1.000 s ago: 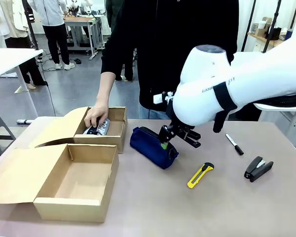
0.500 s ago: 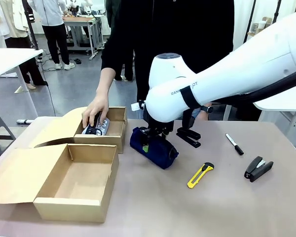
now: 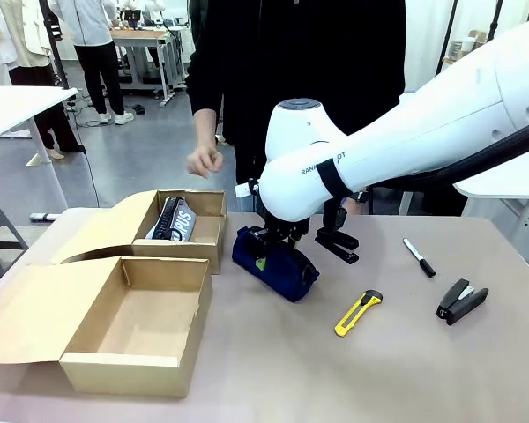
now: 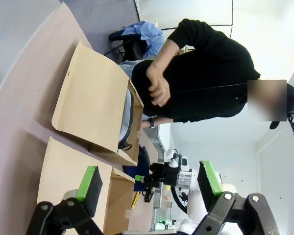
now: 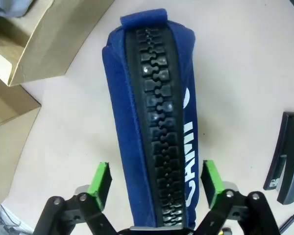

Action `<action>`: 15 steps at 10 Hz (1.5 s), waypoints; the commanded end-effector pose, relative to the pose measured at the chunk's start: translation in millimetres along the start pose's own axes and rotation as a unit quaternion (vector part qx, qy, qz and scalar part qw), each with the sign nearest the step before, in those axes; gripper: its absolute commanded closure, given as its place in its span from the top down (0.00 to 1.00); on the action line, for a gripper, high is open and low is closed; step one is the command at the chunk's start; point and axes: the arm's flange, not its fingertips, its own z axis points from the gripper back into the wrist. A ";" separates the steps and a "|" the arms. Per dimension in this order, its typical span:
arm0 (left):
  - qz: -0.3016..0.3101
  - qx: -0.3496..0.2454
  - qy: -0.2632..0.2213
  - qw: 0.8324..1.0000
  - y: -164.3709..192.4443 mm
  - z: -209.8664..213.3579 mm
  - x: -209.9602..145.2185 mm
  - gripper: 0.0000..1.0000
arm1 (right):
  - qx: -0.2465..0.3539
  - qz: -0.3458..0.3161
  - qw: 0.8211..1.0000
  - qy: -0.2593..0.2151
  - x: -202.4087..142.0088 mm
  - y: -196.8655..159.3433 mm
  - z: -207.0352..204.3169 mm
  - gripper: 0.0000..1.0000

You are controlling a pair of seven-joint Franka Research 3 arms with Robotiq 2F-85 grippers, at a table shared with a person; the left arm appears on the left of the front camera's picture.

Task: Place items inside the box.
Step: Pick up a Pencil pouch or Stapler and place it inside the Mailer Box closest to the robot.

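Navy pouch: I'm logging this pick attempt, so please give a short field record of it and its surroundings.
navy pouch: lying on the table, zipper up, outside both boxes
right fingers: one each side of the pouch, small gaps showing, not clamped
grey pouch: inside the far box
person's hand: raised, clear of the box
loose on table: yellow knife, marker, two staplers

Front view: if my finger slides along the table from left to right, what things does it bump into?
Grey pouch in its cardboard box → navy pouch → black stapler → yellow utility knife → marker pen → another black stapler.
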 end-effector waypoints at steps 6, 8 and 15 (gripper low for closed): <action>-0.004 -0.010 -0.001 1.000 0.1 1.0 -1.2 1.00 | -0.006 -0.005 1.000 -0.008 -8.0 0.8 1.3 0.04; -0.004 -0.010 -0.001 1.000 0.1 1.0 -1.2 1.00 | -0.004 -0.009 1.000 -0.009 -7.9 1.2 1.4 0.00; -0.004 -0.010 -0.001 1.000 0.1 1.0 -1.2 1.00 | 0.007 -0.070 0.994 0.084 -113.9 34.8 136.5 0.00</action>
